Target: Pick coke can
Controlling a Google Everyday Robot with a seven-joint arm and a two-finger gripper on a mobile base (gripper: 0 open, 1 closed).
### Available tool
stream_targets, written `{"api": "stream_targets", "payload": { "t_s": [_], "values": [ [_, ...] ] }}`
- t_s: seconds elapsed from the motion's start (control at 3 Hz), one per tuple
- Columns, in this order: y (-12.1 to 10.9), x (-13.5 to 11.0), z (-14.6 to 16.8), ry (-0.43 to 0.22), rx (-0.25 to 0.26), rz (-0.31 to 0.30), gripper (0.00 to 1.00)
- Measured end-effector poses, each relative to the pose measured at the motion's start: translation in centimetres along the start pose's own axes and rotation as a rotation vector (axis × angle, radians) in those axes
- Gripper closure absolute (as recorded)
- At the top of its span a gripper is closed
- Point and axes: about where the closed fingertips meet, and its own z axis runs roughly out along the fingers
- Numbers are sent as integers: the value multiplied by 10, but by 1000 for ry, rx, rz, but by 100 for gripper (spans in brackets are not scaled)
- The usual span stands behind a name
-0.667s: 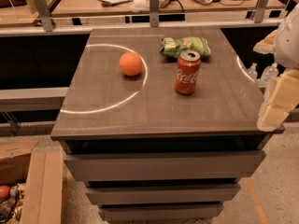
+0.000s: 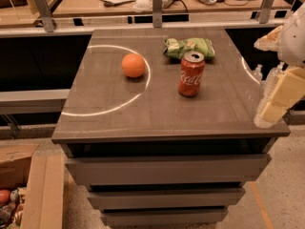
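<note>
Change: nothing on the table top has shifted since the earlier frame; can, ball and bag sit as they did, and the gripper has barely drifted at the right edge.
Cabinet: drawer fronts [image 2: 162,168] face me at 6 o'clock, under the table top [image 2: 119,120].
Gripper: gripper [image 2: 281,97] hangs off the table's right edge, at about 4 o'clock from the can, well apart from it and carrying nothing.
Claw state: it is fully spread.
Coke can: coke can [image 2: 191,74] stands upright on the table top, right of centre, toward the front half.
Can handling: I judge it a thin-walled metal cylinder, rigid enough for a moderate squeeze but easy to dent. The painted wall looks smooth and likely slippery. Its weight depends on the fill, which I cannot see.
Hold point: I would grip it mid-body, across the diameter and below the silver rim, coming in level from 3 to 4 o'clock.
Orange ball: orange ball [image 2: 133,65] lies at 9 o'clock from the can, well apart, outside the approach line.
Snack bag: green snack bag [image 2: 189,46] lies at 12 o'clock, just behind the can; I cannot tell whether they touch.
Risk: overreaching toward 12 o'clock may snag the bag, and an off-centre push may tip the can.
</note>
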Motion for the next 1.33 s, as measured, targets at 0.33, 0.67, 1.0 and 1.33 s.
{"api": "stream_targets", "payload": {
  "t_s": [0.33, 0.67, 1.0, 1.33],
  "values": [
    [-20, -15, 4, -195, 32, 44, 0],
    [-39, -23, 18, -398, 66, 97, 0],
    [-55, -27, 38, -572, 108, 166, 0],
    [-79, -29, 56, -724, 174, 248, 0]
  ]
}}
